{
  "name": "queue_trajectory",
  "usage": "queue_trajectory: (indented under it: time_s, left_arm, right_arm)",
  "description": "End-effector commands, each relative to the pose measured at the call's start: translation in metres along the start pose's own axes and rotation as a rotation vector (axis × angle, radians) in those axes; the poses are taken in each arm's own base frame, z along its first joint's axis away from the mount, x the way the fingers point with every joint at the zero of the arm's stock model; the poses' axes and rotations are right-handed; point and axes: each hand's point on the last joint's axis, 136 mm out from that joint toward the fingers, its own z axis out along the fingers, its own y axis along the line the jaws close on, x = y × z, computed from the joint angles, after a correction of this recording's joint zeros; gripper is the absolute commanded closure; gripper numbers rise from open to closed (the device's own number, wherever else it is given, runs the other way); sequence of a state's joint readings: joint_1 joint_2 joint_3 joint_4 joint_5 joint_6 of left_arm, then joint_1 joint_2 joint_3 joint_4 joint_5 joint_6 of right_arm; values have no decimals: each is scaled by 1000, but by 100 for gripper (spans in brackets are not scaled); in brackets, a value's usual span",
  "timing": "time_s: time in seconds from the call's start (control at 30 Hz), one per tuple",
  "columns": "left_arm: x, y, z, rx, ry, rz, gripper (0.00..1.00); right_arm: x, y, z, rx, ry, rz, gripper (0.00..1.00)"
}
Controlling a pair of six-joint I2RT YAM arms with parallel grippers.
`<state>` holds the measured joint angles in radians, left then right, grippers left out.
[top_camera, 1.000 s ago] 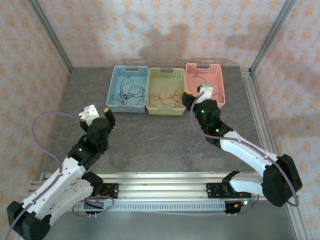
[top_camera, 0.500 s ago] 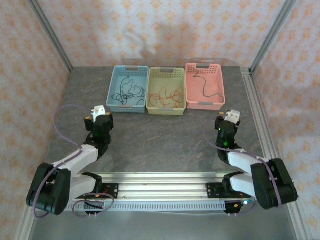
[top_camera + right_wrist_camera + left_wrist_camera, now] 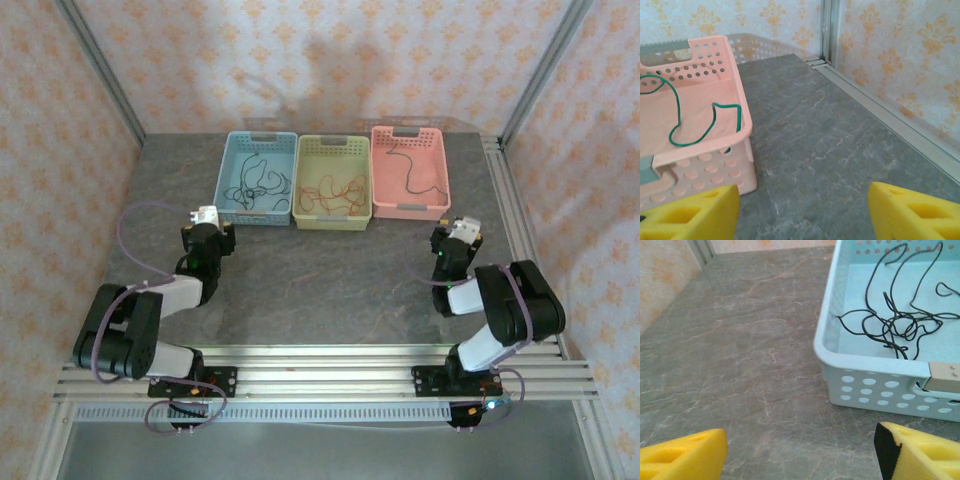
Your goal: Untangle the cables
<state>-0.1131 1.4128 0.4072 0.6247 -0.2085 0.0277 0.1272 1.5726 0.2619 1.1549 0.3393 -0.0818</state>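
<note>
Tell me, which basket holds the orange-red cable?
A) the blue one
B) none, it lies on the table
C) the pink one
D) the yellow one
D: in the top view the orange-red cable lies inside the yellow basket, the middle one of the three.

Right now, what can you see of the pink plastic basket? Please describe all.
The rectangular pink plastic basket stands upright on the grey table, rightmost of three. Its walls have rows of round holes under a rolled rim, with a handle slot at the far end. One thin green wire lies loose inside.
</note>
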Motion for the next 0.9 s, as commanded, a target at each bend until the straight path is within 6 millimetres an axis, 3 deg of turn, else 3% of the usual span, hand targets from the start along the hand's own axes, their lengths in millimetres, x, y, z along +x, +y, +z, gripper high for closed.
queue_trajectory:
  time_s: [0.0, 0.03, 0.2, 0.23, 0.27, 0.6, 0.87]
  left_arm:
    - [-17, -6, 14, 24, -21, 0, 8]
    - [-17, -4, 15, 28, -18, -13, 0]
    - [-15, 0, 19, 47, -4, -45, 0]
    - [-15, 0, 19, 47, -2, -45, 0]
    - [-15, 0, 19, 47, -4, -45, 0]
    - [-15, 0, 19, 49, -5, -46, 0]
    - [-16, 0, 19, 49, -6, -45, 0]
  right_arm:
    - [1, 4, 12, 2, 82, 2, 31]
    - [1, 3, 19, 8, 92, 14, 31]
    - [0, -1, 22, -7, 84, 47, 27]
    - [0, -2, 21, -6, 87, 46, 3]
    - [1, -2, 21, -6, 96, 45, 1]
    - [1, 0, 21, -16, 90, 43, 1]
    - [4, 22, 21, -141, 119, 0, 1]
